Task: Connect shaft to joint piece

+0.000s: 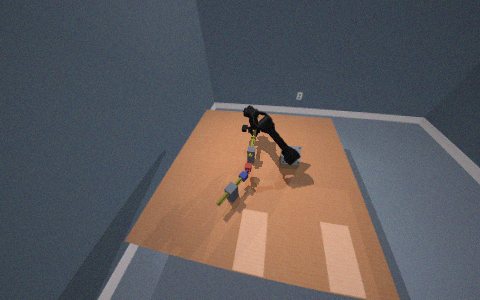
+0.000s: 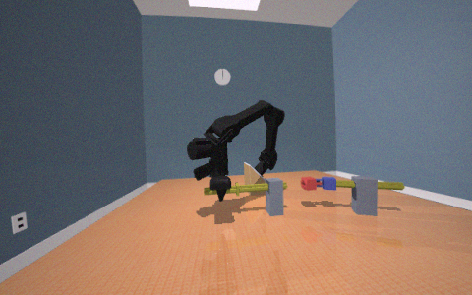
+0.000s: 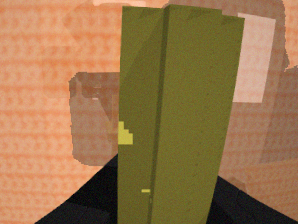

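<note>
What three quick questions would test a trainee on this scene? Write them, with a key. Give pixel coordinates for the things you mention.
1. True or false: the hand [image 1: 254,133] [image 2: 221,193] is shut on the red piece.
2. Which is nearer the red piece [image 1: 248,167] [image 2: 308,183]: the blue piece [image 1: 243,176] [image 2: 328,183] or the clock [image 2: 222,77]?
3. Fill in: the second shaft [image 1: 253,142] [image 2: 252,188] [image 3: 195,100] has yet to enter the ____ piece.

Key: 1 false; 2 the blue piece; 3 red.

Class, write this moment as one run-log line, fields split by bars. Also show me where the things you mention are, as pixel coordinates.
gripper [image 1: 255,132] [image 2: 220,197]: shut on second shaft [image 1: 253,142] [image 2: 252,188] [image 3: 192,100] | red joint piece [image 1: 248,167] [image 2: 309,183]: free of gripper | shaft tip: short of joint piece
</note>
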